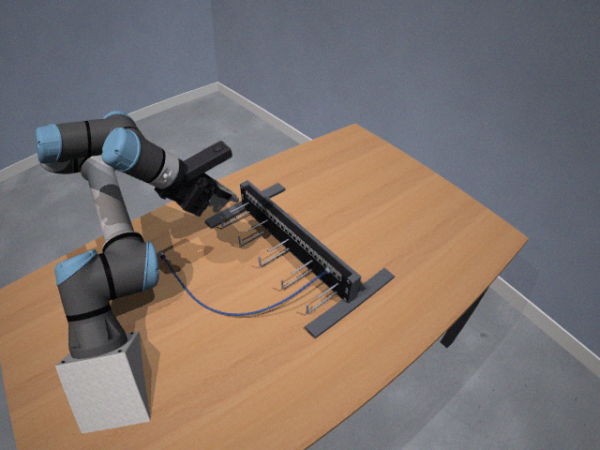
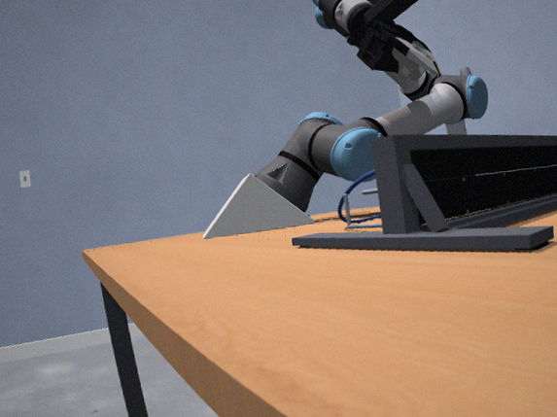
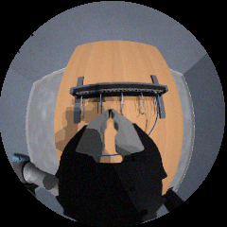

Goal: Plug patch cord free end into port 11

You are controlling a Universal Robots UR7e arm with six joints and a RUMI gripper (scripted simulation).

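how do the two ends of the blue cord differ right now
The plugged end sits in the rack, toward its right side; the free end lies out on the table, near the arm's base. The plugged end is raised off the tabletop, while the free end is down at it. Both belong to the same blue cord, and the tool holds neither.
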